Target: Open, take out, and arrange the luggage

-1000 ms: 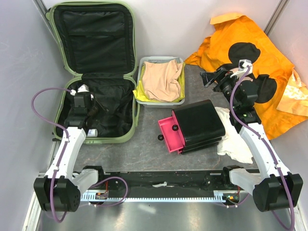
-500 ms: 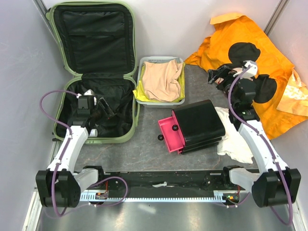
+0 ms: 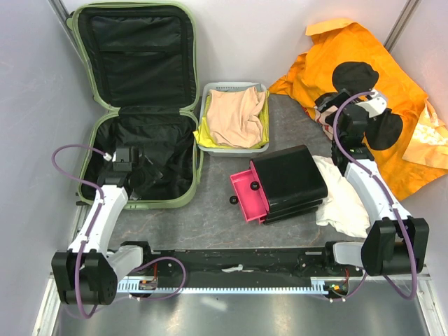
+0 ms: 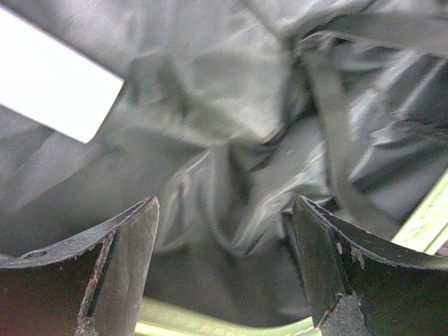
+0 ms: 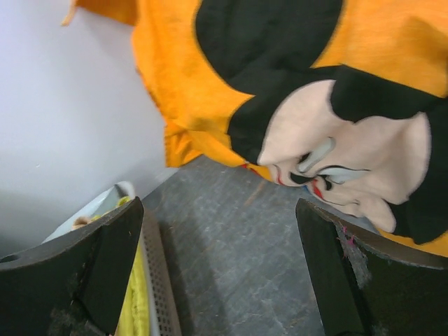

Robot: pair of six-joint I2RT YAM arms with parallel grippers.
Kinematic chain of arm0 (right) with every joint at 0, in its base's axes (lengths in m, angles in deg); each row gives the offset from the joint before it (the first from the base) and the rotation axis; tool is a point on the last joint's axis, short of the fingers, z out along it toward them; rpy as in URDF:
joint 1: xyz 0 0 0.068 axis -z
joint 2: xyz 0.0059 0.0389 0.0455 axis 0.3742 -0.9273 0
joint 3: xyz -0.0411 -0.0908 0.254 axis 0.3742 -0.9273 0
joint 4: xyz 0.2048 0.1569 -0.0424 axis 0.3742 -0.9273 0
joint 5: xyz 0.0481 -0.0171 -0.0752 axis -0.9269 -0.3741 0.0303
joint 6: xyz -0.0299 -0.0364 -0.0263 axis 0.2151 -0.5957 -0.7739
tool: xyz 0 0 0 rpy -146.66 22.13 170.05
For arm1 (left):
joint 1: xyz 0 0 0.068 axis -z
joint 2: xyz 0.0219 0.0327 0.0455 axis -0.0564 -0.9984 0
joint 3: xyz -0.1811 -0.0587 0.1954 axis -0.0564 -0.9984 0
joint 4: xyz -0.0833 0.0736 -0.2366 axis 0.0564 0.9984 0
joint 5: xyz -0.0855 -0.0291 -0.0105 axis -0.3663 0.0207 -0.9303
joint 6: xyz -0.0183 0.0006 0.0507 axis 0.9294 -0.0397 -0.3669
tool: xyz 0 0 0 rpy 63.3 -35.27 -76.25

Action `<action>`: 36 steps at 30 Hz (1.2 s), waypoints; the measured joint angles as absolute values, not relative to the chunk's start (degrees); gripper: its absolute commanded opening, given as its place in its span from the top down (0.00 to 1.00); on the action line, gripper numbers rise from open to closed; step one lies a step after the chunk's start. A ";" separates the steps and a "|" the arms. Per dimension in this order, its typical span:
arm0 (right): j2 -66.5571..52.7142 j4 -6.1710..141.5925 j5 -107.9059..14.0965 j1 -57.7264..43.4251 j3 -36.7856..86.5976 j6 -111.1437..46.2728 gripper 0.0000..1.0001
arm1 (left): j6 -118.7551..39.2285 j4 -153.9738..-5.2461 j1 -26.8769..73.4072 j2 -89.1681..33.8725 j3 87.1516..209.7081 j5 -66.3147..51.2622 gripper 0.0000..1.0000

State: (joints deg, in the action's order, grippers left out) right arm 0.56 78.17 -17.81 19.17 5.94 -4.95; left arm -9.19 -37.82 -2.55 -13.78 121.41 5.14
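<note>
The pale green luggage (image 3: 187,183) lies open at the left, its lid leaning on the back wall and its black lining showing. My left gripper (image 3: 154,171) hangs inside the lower half, open, with nothing between its fingers. In the left wrist view the left gripper (image 4: 224,207) is just above crumpled black lining (image 4: 231,133), a white tag (image 4: 56,84) and the green rim (image 4: 210,327). My right gripper (image 3: 324,105) is open over the table at the back right, above the orange cloth (image 3: 364,56). The right wrist view shows the right gripper (image 5: 218,210) empty.
A white mesh basket (image 3: 204,145) holding peach and yellow cloth stands right of the luggage. A black box (image 3: 290,178) with a pulled-out pink drawer (image 3: 245,192) sits mid-table, beside a white cloth (image 3: 343,206). Grey walls close in on the left and behind.
My left gripper has gone from shut to open inside the luggage and shifted toward the near side. The right arm has swung right, toward the orange cloth.
</note>
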 measured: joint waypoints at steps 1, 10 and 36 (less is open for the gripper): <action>0.29 77.58 -17.44 19.87 5.96 -4.49 0.02 | -9.08 -36.47 -2.55 -13.10 121.36 5.55 0.17; -0.91 74.48 -16.94 25.09 5.91 -4.05 0.02 | -6.92 -35.18 -4.03 -11.44 119.55 9.53 0.17; -21.58 68.43 -23.08 30.31 25.54 -4.84 0.03 | 6.04 -30.04 -16.97 -35.20 130.13 19.94 0.24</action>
